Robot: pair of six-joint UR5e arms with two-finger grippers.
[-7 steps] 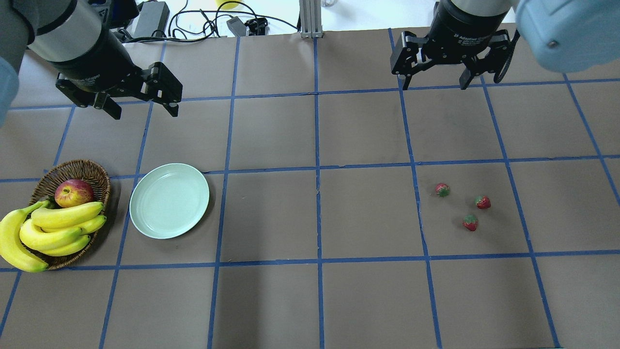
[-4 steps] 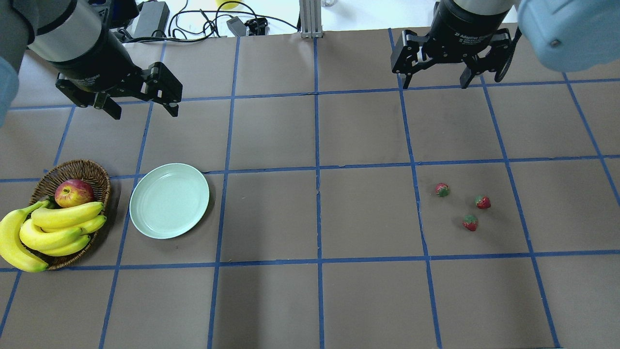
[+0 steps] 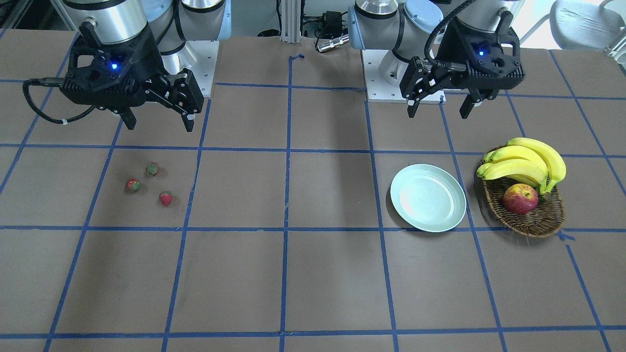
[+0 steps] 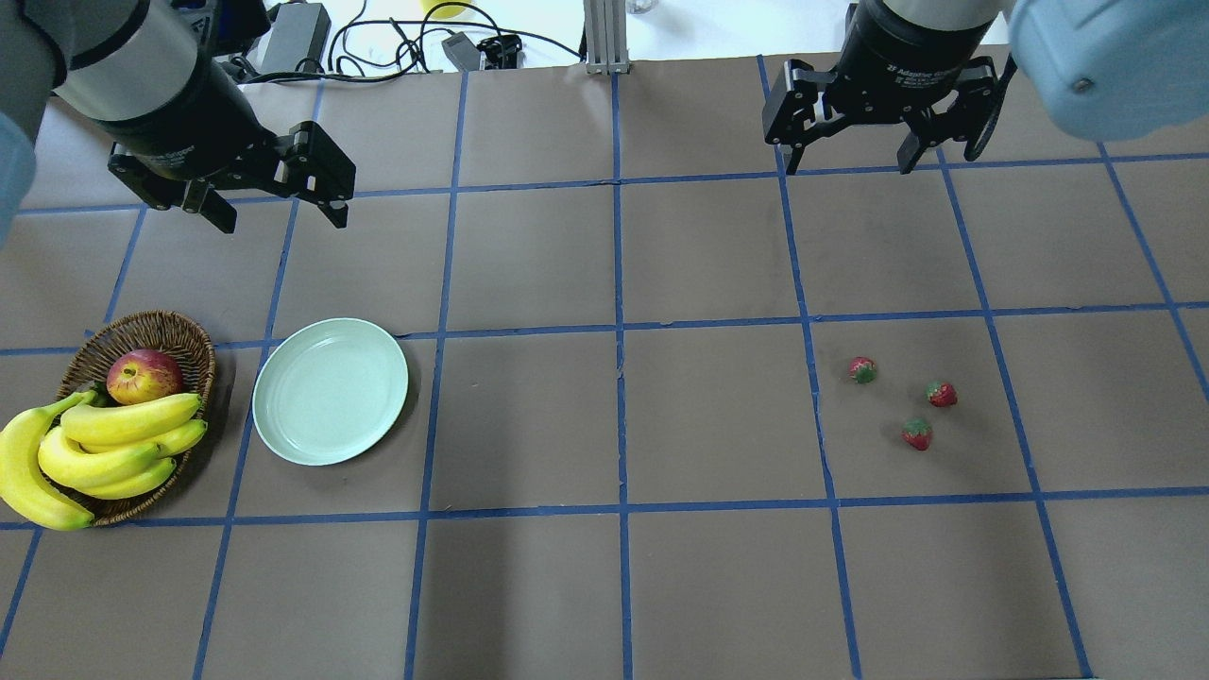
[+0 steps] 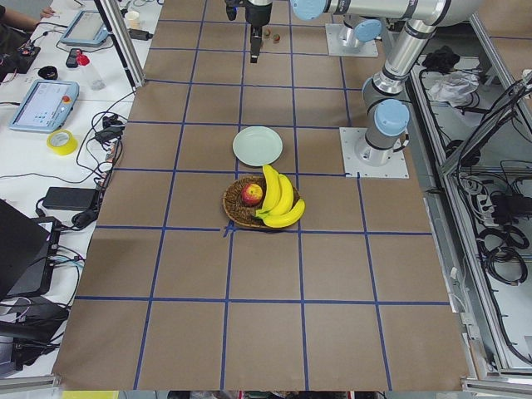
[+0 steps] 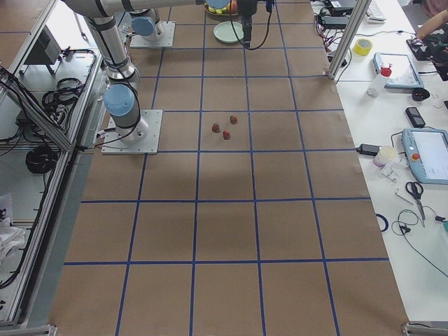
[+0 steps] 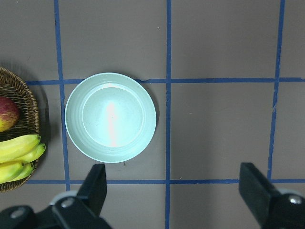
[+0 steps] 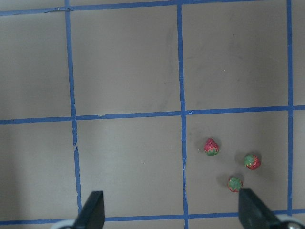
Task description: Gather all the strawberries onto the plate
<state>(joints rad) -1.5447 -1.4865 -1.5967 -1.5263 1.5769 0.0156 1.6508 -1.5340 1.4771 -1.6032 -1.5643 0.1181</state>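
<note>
Three small red strawberries (image 4: pixel 861 369) (image 4: pixel 942 394) (image 4: pixel 917 433) lie close together on the brown table, on my right side. They also show in the front view (image 3: pixel 152 168) and the right wrist view (image 8: pixel 211 147). The pale mint-green plate (image 4: pixel 331 391) lies empty on my left side and shows in the left wrist view (image 7: pixel 110 117). My left gripper (image 4: pixel 283 222) is open and empty, high above the table beyond the plate. My right gripper (image 4: pixel 850 166) is open and empty, high above the table beyond the strawberries.
A brown wicker basket (image 4: pixel 179 331) holding a bunch of bananas (image 4: pixel 104 444) and a red-yellow apple (image 4: pixel 144 375) stands just left of the plate. Cables and a power brick (image 4: pixel 293 38) lie beyond the table's far edge. Blue tape lines grid the table.
My right gripper has not moved. The left gripper, strawberries and plate have not moved.
</note>
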